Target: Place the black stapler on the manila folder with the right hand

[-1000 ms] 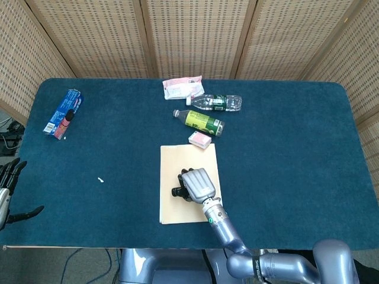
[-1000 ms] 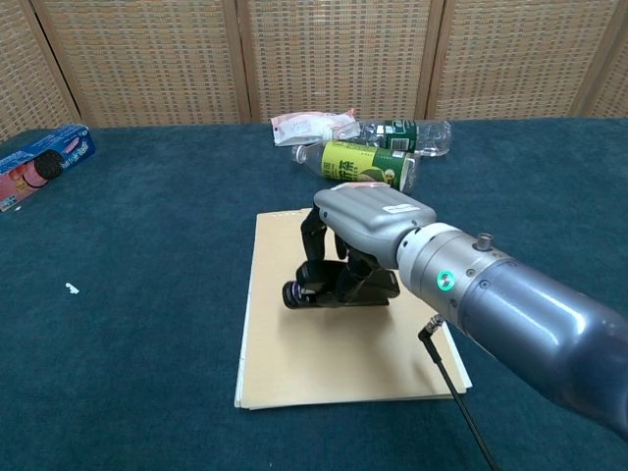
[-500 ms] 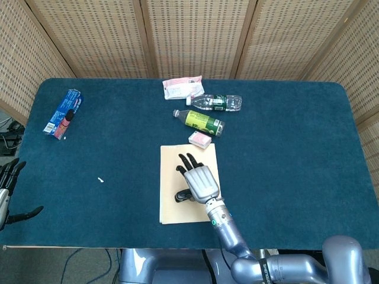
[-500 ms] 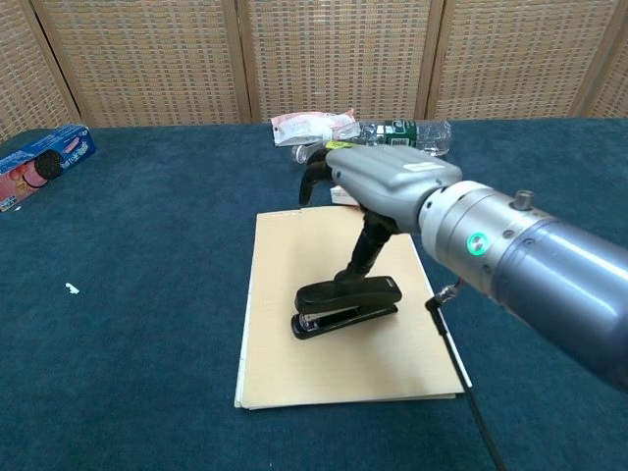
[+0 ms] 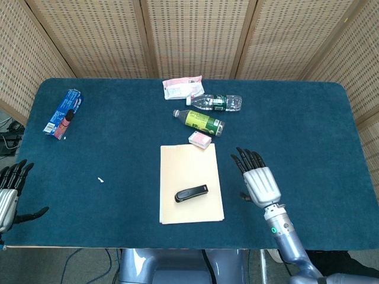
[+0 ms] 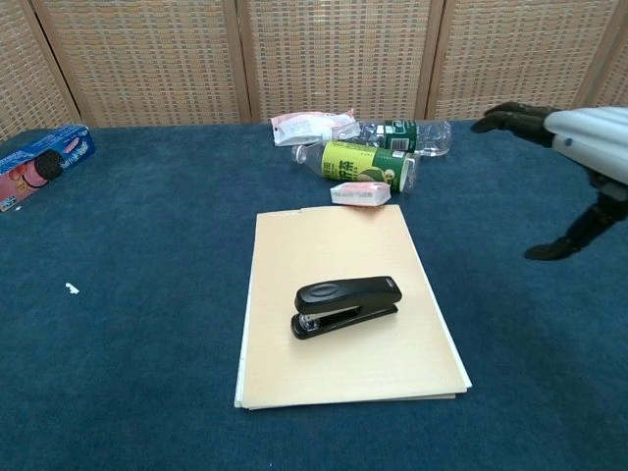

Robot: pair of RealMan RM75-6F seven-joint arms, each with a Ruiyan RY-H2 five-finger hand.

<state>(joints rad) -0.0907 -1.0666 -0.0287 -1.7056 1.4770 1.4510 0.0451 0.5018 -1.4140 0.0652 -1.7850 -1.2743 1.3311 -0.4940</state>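
Now the stapler (image 6: pixel 346 305) lies flat on the folder (image 6: pixel 345 368), right hand (image 5: pixel 259 180) empty, fingers spread, to its right; rigid, fairly heavy, best gripped across its body.

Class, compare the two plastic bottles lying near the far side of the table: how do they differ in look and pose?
The clear bottle has see-through walls and a narrow dark green label; the green-labelled bottle is wrapped mostly in a yellow-green label. The clear bottle lies farther back, beside the white-and-pink packet; the green-labelled bottle lies nearer the manila folder. Both lie on their sides, caps pointing left in the head view.
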